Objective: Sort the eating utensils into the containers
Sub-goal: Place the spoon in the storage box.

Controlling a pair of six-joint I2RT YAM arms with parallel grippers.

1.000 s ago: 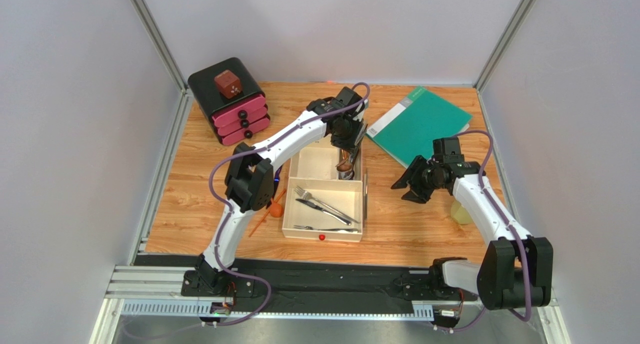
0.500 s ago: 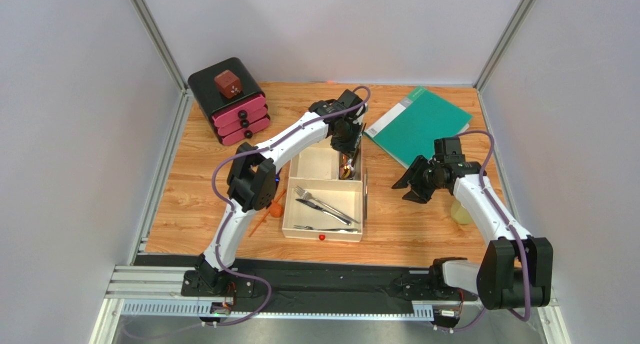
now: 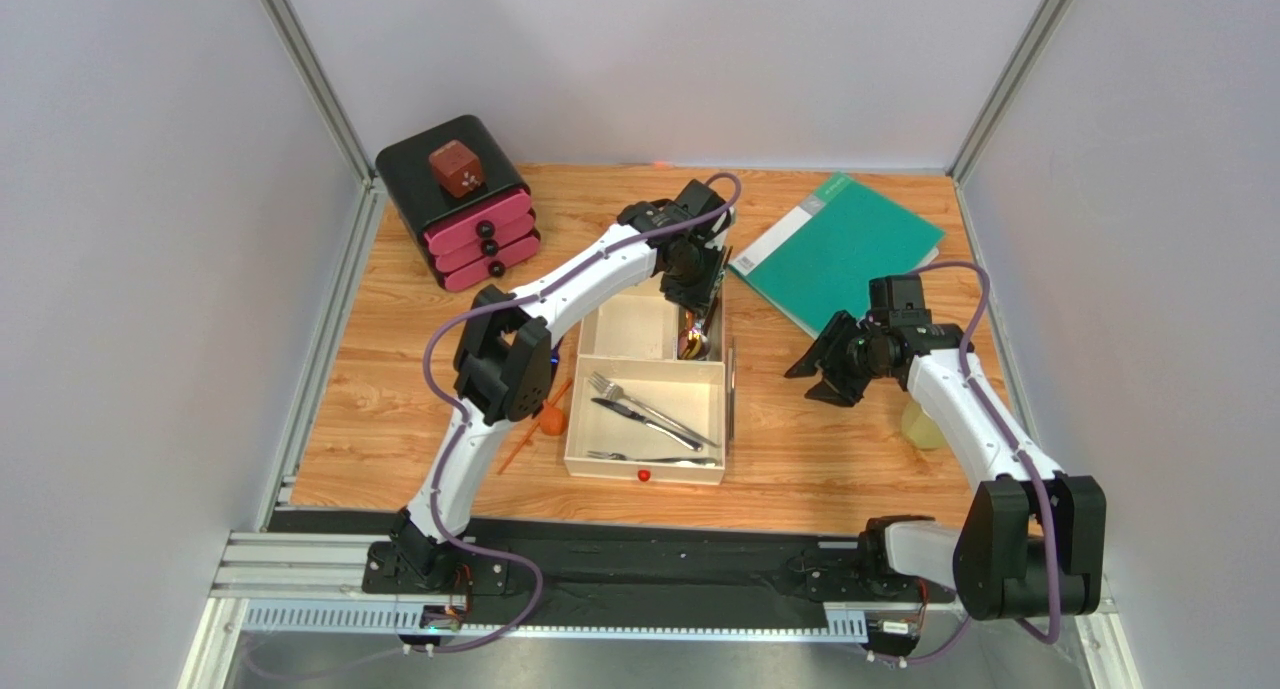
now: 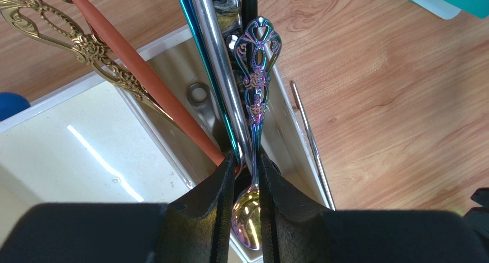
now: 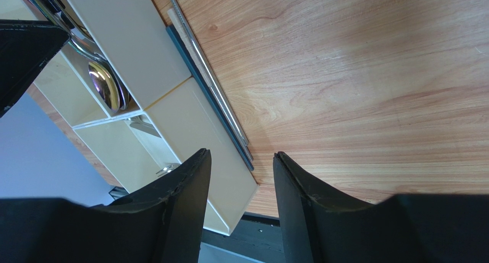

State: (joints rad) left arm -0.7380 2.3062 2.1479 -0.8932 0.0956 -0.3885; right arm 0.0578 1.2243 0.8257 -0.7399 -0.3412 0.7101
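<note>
My left gripper point(image 4: 245, 163) letting go of the iridescent spoon point(image 4: 255, 100) at its neck, in the cream tray's point(image 3: 646, 470) narrow far-right compartment, my right gripper point(image 5: 241, 154) about half open above the wooden table point(image 3: 842, 464), right of the tray

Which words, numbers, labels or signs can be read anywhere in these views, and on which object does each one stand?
No text can be read in any view.
On the green folder: pale print at its far corner, too small to read.
On the tray rim: a plain red dot, with no letters.
On the iridescent spoon: only scrollwork, no writing.
</note>
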